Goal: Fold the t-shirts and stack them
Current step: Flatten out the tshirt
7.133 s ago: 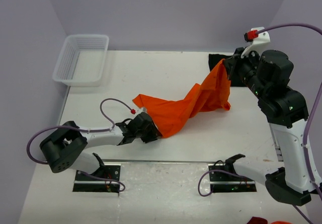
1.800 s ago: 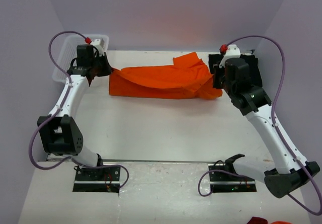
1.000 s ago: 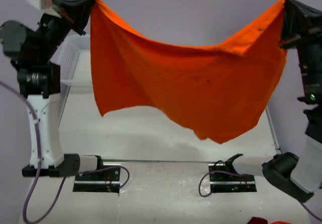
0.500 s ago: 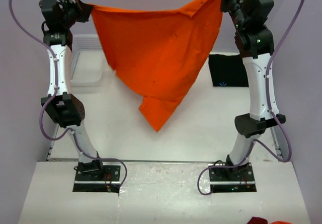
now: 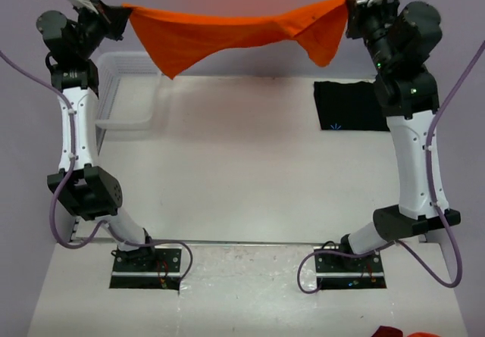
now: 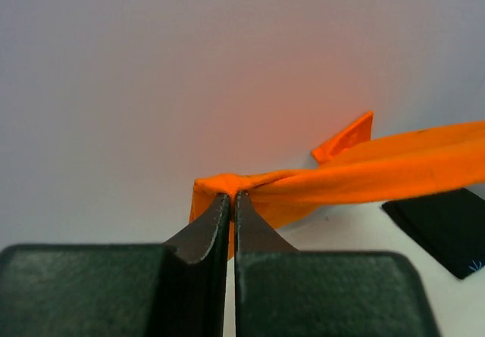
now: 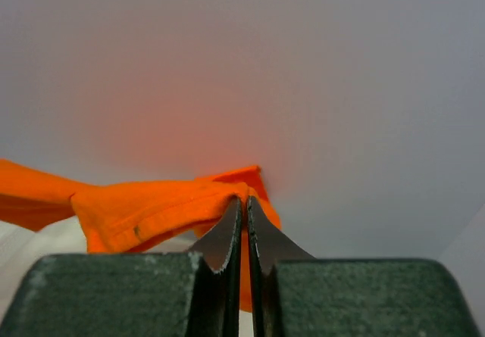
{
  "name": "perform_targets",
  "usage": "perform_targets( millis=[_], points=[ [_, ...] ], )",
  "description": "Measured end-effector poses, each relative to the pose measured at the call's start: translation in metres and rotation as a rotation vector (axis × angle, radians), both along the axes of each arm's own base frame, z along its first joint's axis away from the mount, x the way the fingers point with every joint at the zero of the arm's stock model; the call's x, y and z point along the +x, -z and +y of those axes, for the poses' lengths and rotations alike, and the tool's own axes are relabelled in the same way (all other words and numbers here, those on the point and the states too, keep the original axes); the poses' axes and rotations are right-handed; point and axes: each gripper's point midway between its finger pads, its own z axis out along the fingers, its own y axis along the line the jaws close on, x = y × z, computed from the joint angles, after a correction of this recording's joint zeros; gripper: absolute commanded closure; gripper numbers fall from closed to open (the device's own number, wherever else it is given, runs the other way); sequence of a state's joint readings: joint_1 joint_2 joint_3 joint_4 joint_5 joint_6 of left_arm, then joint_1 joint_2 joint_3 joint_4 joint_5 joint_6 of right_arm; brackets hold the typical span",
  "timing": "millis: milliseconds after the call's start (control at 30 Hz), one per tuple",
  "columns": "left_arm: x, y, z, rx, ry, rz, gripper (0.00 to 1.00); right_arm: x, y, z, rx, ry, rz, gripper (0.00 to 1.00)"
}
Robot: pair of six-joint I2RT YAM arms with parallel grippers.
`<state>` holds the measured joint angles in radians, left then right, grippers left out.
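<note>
Two t-shirts: one orange t-shirt point(image 5: 227, 32), one black t-shirt point(image 5: 352, 106). Two arms, both raised tall, two claws. One white mesh basket point(image 5: 114, 87) at the far left of the bench point(image 5: 242, 170), partly behind the left arm.

The orange one is in the air, high over the far part of the bench, and touches nothing below. It is strung out between the claws, long axis left to right and roughly level, sagging a little in the middle. One flap hangs near the left end, another near the right.

Left claw point(image 5: 125, 11) is clamped on the left end, with cloth bunched at the fingertips. Right claw point(image 5: 350, 5) is clamped on the right end the same way.

The black one lies flat on the bench at far right, beside the right arm, well apart from the orange one.
</note>
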<state>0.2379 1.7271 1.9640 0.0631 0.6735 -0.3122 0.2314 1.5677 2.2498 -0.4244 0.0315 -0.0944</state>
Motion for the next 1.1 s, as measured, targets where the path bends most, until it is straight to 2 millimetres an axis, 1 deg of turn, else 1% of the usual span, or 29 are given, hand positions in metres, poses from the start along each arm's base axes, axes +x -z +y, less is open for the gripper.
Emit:
perform_targets(
  millis=[33, 67, 100, 133, 167, 200, 233, 267, 300, 333, 367, 400, 433, 467, 500, 533, 567, 600, 667, 700, 733, 767, 833, 900, 967, 1033, 1100],
  points=[
    [0.003, 0.021, -0.002, -0.010, 0.002, 0.046, 1.00, 0.003, 0.022, 0.003, 0.006, -0.007, 0.054, 1.00],
    [0.006, 0.048, -0.006, -0.021, 0.008, 0.112, 1.00, 0.005, 0.046, 0.004, 0.011, -0.011, 0.113, 1.00],
    [0.008, 0.080, -0.010, -0.036, 0.013, 0.187, 1.00, 0.010, 0.085, 0.008, 0.018, -0.014, 0.197, 1.00],
    [0.009, 0.110, -0.014, -0.049, 0.019, 0.257, 1.00, 0.011, 0.121, 0.012, 0.023, -0.019, 0.277, 1.00],
    [0.008, 0.151, -0.019, -0.070, 0.023, 0.359, 1.00, 0.009, 0.158, 0.015, 0.029, -0.021, 0.358, 1.00],
    [0.005, 0.196, -0.023, -0.091, 0.017, 0.468, 1.00, 0.004, 0.205, 0.019, 0.031, -0.022, 0.456, 1.00],
    [-0.003, 0.238, -0.026, -0.115, 0.009, 0.580, 1.00, -0.006, 0.245, 0.023, 0.032, -0.025, 0.544, 1.00],
    [-0.014, 0.276, -0.029, -0.137, -0.003, 0.689, 1.00, -0.020, 0.289, 0.027, 0.025, -0.014, 0.646, 1.00],
    [-0.029, 0.312, -0.032, -0.158, -0.017, 0.799, 1.00, -0.036, 0.321, 0.031, 0.011, -0.009, 0.724, 1.00],
    [-0.046, 0.346, -0.034, -0.176, -0.039, 0.901, 1.00, -0.055, 0.350, 0.037, -0.003, -0.009, 0.796, 1.00],
    [-0.064, 0.374, -0.035, -0.189, -0.061, 0.993, 1.00, -0.071, 0.367, 0.041, -0.015, -0.011, 0.844, 1.00],
    [-0.080, 0.394, -0.034, -0.198, -0.089, 1.061, 1.00, -0.086, 0.377, 0.045, -0.021, -0.014, 0.872, 1.00],
    [-0.096, 0.407, -0.034, -0.203, -0.117, 1.112, 1.00, -0.099, 0.379, 0.048, -0.013, -0.019, 0.879, 1.00],
    [-0.113, 0.415, -0.033, -0.205, -0.144, 1.153, 1.00, -0.107, 0.375, 0.047, 0.005, -0.018, 0.870, 1.00],
    [-0.124, 0.415, -0.032, -0.205, -0.168, 1.165, 1.00, -0.111, 0.369, 0.043, 0.032, -0.003, 0.849, 1.00],
    [-0.133, 0.415, -0.030, -0.205, -0.195, 1.179, 1.00, -0.117, 0.358, 0.038, 0.061, 0.002, 0.812, 1.00],
    [-0.137, 0.396, -0.029, -0.202, -0.214, 1.131, 1.00, -0.121, 0.349, 0.033, 0.087, 0.013, 0.785, 1.00],
    [-0.138, 0.384, -0.026, -0.202, -0.237, 1.091, 1.00, -0.125, 0.340, 0.030, 0.114, 0.019, 0.759, 1.00],
    [-0.142, 0.358, -0.024, -0.215, -0.266, 1.009, 1.00, -0.129, 0.330, 0.026, 0.149, 0.028, 0.728, 1.00],
    [-0.144, 0.348, -0.023, -0.223, -0.275, 0.974, 1.00, -0.130, 0.330, 0.025, 0.162, 0.028, 0.721, 1.00],
    [-0.145, 0.344, -0.023, -0.230, -0.279, 0.956, 1.00, -0.132, 0.333, 0.024, 0.167, 0.030, 0.723, 1.00],
    [-0.149, 0.343, -0.023, -0.235, -0.283, 0.951, 1.00, -0.134, 0.341, 0.024, 0.167, 0.034, 0.738, 1.00],
    [-0.154, 0.353, -0.023, -0.238, -0.293, 0.976, 1.00, -0.138, 0.361, 0.023, 0.156, 0.046, 0.784, 1.00],
    [-0.161, 0.368, -0.022, -0.237, -0.303, 1.019, 1.00, -0.143, 0.384, 0.021, 0.136, 0.061, 0.843, 1.00],
    [-0.169, 0.384, -0.023, -0.240, -0.313, 1.063, 1.00, -0.149, 0.398, 0.019, 0.122, 0.072, 0.882, 1.00],
    [-0.176, 0.394, -0.024, -0.244, -0.318, 1.096, 1.00, -0.152, 0.402, 0.019, 0.119, 0.075, 0.895, 1.00],
    [-0.178, 0.399, -0.024, -0.248, -0.323, 1.109, 1.00, -0.151, 0.402, 0.019, 0.123, 0.077, 0.897, 1.00]
  ],
)
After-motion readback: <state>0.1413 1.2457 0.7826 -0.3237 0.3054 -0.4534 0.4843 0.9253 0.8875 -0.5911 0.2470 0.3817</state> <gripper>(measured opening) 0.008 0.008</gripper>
